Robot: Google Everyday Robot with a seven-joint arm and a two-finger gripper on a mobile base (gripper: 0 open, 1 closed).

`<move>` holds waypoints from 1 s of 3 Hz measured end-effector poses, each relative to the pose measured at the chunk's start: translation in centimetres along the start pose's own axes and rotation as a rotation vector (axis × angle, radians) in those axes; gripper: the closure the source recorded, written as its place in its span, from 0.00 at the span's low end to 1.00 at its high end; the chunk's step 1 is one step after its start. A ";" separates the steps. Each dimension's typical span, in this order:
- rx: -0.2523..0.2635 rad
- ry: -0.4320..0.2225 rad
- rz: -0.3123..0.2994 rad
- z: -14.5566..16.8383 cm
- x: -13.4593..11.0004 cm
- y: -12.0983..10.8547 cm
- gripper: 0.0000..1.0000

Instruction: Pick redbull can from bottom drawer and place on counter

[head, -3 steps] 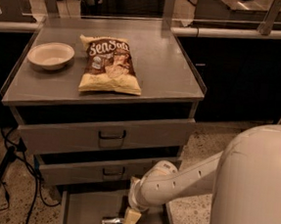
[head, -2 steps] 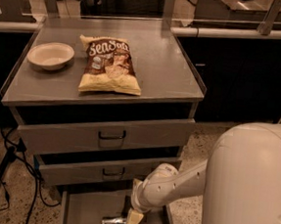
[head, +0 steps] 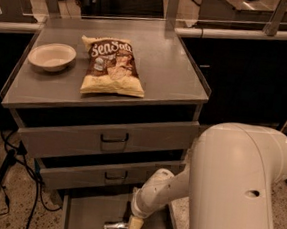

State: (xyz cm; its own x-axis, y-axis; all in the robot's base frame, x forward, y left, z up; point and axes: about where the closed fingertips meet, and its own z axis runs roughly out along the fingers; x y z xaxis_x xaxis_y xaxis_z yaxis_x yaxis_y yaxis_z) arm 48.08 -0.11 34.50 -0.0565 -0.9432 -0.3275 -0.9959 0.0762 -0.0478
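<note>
At the six o'clock edge of the view, the bottom drawer point(head: 89, 217) is seen extended from under the cabinet, its flat grey floor exposed. The redbull can point(head: 115, 228) is laid on its side on that floor, near the middle of the drawer, with its silvery end turned toward nine o'clock. The gripper point(head: 132, 228) is lowered into the drawer and is set against the can's three o'clock end, touching it or just beside it. The can is not gripped; the gripper is open. The pale arm point(head: 163, 191) is stretched toward the gripper from the large white robot body point(head: 237, 190), by which the four o'clock quarter is filled.

Above the bottom drawer, toward twelve o'clock, two closed drawers are stacked: the middle drawer point(head: 78, 177) and the top drawer point(head: 61, 140), each fitted with a dark handle. The counter point(head: 172, 74) is spread over them. A chip bag point(head: 111, 66) is laid flat on it near the centre, and a pale bowl point(head: 52, 57) is placed at the bag's nine o'clock, apart from it. Dark cables point(head: 5, 172) are draped on the speckled floor at eight o'clock.
</note>
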 end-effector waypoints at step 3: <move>-0.009 -0.026 0.011 3.3 1.5 0.5 0.00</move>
State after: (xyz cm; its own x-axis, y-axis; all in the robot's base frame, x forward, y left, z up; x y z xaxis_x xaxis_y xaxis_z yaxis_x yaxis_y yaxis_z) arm 47.75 -0.45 30.90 -0.0658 -0.9337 -0.3521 -0.9959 0.0836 -0.0355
